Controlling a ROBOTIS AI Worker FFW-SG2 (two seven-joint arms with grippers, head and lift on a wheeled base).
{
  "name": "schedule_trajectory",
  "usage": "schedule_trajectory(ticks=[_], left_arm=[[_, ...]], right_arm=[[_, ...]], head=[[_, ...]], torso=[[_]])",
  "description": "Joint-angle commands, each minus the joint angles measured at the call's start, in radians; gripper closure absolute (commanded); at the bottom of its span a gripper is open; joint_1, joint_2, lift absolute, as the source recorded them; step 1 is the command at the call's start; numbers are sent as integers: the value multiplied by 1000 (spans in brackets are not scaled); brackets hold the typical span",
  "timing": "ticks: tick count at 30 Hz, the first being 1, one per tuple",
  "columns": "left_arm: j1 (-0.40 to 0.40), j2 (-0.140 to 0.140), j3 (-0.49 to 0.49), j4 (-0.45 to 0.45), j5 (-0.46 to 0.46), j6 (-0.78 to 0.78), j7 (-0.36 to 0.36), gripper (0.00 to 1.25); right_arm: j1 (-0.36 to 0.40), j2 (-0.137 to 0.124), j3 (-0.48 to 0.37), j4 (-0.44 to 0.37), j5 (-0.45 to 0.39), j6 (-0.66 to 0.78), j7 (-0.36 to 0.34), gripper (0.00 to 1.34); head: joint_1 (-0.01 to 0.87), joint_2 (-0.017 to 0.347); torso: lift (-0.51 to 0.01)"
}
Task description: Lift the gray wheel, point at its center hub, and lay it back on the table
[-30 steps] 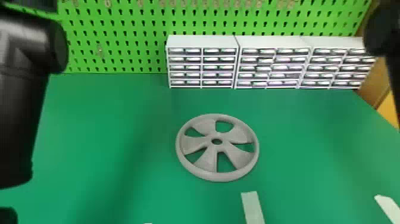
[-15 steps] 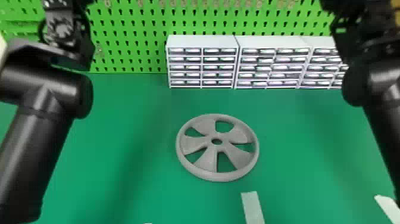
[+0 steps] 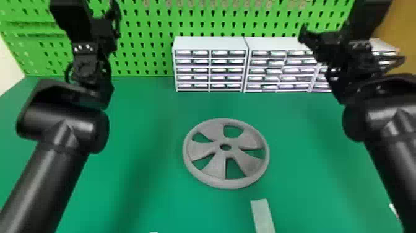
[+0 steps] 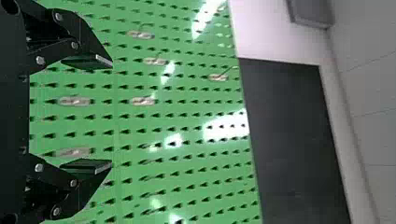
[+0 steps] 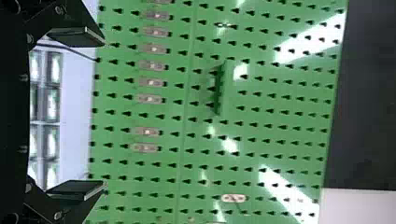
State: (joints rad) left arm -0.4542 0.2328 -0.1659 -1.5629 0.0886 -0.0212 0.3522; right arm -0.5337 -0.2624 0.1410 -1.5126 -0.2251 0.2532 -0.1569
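The gray wheel [image 3: 215, 167] lies flat on the green table [image 3: 148, 186] at the middle of the head view, its center hub hole facing up. My left gripper [image 3: 96, 24] is raised at the upper left, behind and to the left of the wheel. Up at the right, my right gripper [image 3: 346, 46] is likewise held well away from the wheel. In the left wrist view the left gripper [image 4: 112, 114] has its fingers spread apart with nothing between them. The right wrist view has the right gripper [image 5: 105, 112] open too, holding nothing.
White drawer units [image 3: 210, 43] line the table's back edge, partly behind the right gripper. A green pegboard [image 3: 145, 46] rises behind them. A pale strip [image 3: 262, 217] lies on the table in front of the wheel.
Both arms have come down, and their grippers now show at the upper left and upper right. The wheel has stayed in place.
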Motion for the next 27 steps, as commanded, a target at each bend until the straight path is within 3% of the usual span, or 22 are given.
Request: schedule_trajectory(ticks=[1, 8, 14, 20, 27], left_arm=[[61, -30, 20, 6, 7, 21, -13, 496], [173, -98, 69, -16, 14, 43, -53, 496], [221, -122, 95, -62, -27, 104, -116, 496], [238, -159, 134, -65, -44, 119, -173, 496], [247, -181, 152, -48, -55, 124, -225, 496]], right_arm=[[41, 11, 0, 11, -3, 8, -12, 213], [106, 42, -11, 11, -20, 6, -29, 213], [147, 66, -20, 0, -30, 1, -32, 209], [176, 83, -26, -12, -30, 0, -32, 211], [224, 101, -27, -20, -23, -25, -32, 209]], head=[[692, 48], [692, 48], [692, 48], [692, 48], [692, 48]], torso=[[-96], [-96], [-96], [-96], [-96]])
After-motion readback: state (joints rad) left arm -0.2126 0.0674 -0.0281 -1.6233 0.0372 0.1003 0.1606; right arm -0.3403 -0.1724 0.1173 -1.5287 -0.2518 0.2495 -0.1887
